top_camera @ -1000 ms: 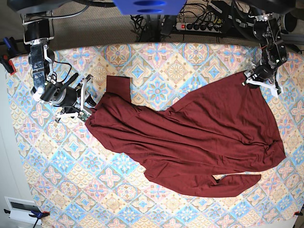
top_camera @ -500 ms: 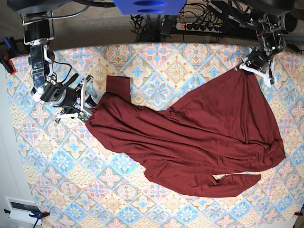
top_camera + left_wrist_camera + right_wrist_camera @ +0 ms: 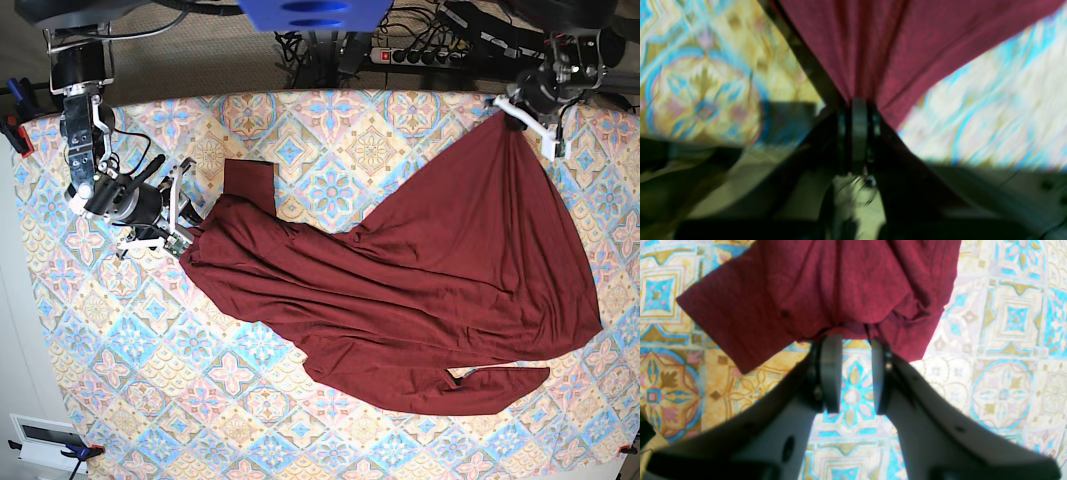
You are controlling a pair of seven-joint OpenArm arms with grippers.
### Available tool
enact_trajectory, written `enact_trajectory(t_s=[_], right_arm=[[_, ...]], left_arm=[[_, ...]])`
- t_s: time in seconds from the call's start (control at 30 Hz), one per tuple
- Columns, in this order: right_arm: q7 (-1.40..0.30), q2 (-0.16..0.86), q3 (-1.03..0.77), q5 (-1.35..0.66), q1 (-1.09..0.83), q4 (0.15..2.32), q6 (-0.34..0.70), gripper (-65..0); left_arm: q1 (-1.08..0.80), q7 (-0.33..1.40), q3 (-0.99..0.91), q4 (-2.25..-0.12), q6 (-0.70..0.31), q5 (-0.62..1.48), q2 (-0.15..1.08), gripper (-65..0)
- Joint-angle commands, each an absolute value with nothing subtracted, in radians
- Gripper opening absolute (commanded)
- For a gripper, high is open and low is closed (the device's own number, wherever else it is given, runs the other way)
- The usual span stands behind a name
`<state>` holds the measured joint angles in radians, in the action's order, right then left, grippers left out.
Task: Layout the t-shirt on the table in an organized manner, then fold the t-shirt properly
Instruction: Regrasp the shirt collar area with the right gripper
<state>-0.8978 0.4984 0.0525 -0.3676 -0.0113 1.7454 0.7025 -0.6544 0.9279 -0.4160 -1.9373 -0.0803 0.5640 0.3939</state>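
Maroon t-shirt (image 3: 420, 290) diagonal across table (image 3: 150, 380)

From above, we look straight down in the base view on the whole bench (image 3: 120, 350), with both arms at its far edge and cables beyond. Our right wrist view sits just behind the right gripper (image 3: 853, 386), looking along its fingers at very close range onto the tiled cloth and a sleeve of the t-shirt (image 3: 846, 290); the base view shows this same patch at its left side, by the gripper (image 3: 180, 215). Our left wrist view rides behind the left gripper (image 3: 858, 110), blurred, facing maroon fabric (image 3: 907, 43) close up; the base view shows that corner at upper right (image 3: 505, 110)
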Motion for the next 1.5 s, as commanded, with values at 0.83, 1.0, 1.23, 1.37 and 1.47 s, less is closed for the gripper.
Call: enact_trajectory(t_s=[0.83,1.0,1.23,1.37,1.47], right_arm=[[-0.883,0.512,0.053,-0.378,0.001,1.765,0.698,-50.3],[-0.885,0.512,0.124,-0.381,0.001,1.790,0.698,-50.2],[-0.875,0.510,0.248,-0.377,0.007,1.805,0.698,-50.2],[-0.878,0.421,0.208,-0.375,0.085,1.776,0.698,-50.2],[-0.878,0.357,0.191,-0.348,0.186,1.698,0.698,-50.2]], left_arm=[[-0.690,0.828,-0.438,-1.713,-0.077,0.312,0.524,-63.3],[-0.595,0.722,-0.578,-1.593,-0.077,0.318,0.526,-63.2],[-0.460,0.717,-0.581,-1.563,-0.077,0.312,0.530,-62.8],[-0.415,0.717,-0.582,-1.561,-0.076,0.311,0.532,-62.8],[-0.389,0.717,-0.622,-1.560,-0.071,0.305,0.532,-62.8]])
